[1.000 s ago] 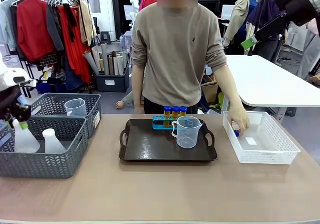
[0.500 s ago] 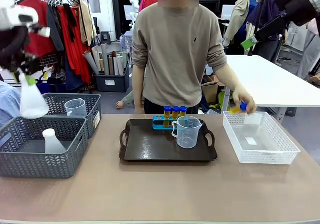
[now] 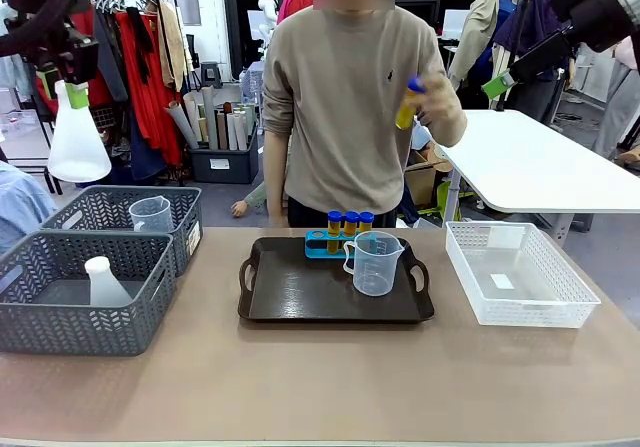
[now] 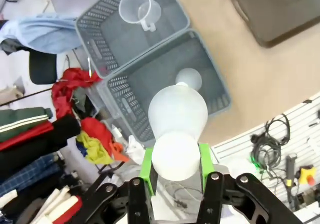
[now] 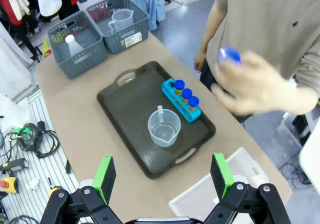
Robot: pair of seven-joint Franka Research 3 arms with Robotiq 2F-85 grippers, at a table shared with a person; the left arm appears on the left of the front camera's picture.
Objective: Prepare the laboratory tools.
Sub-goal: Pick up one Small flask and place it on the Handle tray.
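Left gripper (image 4: 175, 165) of mine is pinched partway in on the neck of the white conical flask (image 4: 177, 115), which hangs high over the grey baskets (image 3: 70, 327). A second flask (image 3: 103, 280) stands in the near one. My right gripper (image 5: 163, 175) gapes wide, empty, high to the right of the tray (image 5: 127, 101) with the beaker (image 5: 163, 129) and blue-capped tubes (image 5: 183, 94).

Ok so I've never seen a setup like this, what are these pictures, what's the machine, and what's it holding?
Two robot arms share a table with a person. One picture looks across the table; the other two come from cameras on each arm's wrist. The left claw grips a white flask by its neck, above the grey baskets. The right claw hangs open, holding nothing. On the table: a dark tray with a beaker and three capped tubes, and a white basket. The person's hand holds another tube.
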